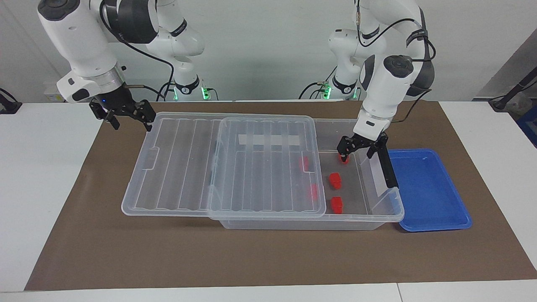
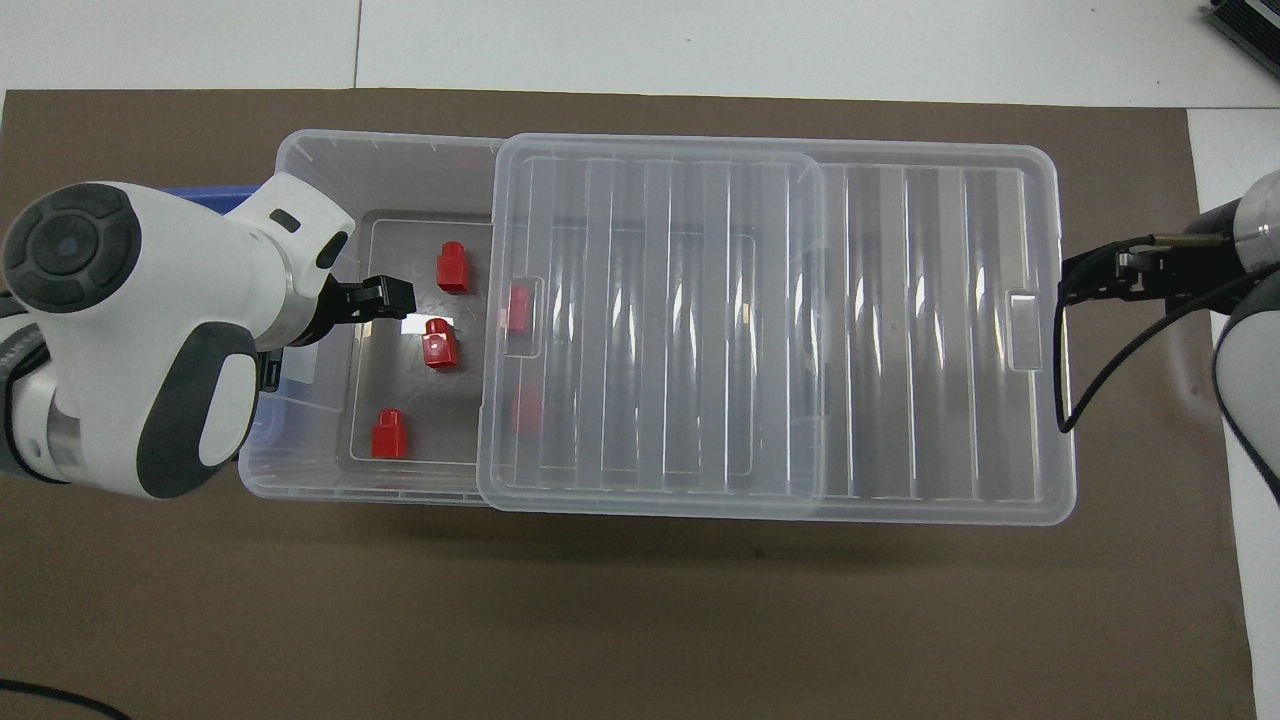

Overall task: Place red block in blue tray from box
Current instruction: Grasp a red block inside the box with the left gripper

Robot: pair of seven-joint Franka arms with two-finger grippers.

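Red block [image 1: 334,179] transfer has not started: no red block is held, none lies in the blue tray [image 1: 428,188], and all five visible pieces are in the box [image 1: 377,218].

1. Tabletop [image 1: 42,176]. It carries a brown mat [image 1: 251,260] that leaves both end edges bare. All task items rest on this mat.

2. Lid [image 1: 176,167]. The ribbed clear lid lies flat on the box, offset toward the right arm's end of the tabletop and overhanging there. This offset uncovers the part of the box at the left arm's end, giving access from above.

3. Box. Its black latch handle [image 1: 388,167] faces the left arm's end edge. Three blocks stand on the uncovered floor. Two more show through the lid and, by judgement, cannot be reached while the lid sits as it does.

4. Blue tray. It lies just beside the latch end of the box, toward the left arm's end edge, and is empty. This placement probably serves to keep the carry short.

5. Left end effector [image 1: 355,154]. Its fingers are apart and grip nothing. It hangs over the uncovered section, among the exposed blocks. Which block it is aimed at cannot be determined.

6. Right end effector [image 1: 131,123]. Its fingers are apart and empty. It is in the air over the end edge of the lid at the right arm's end. This arm waits clear of the work.
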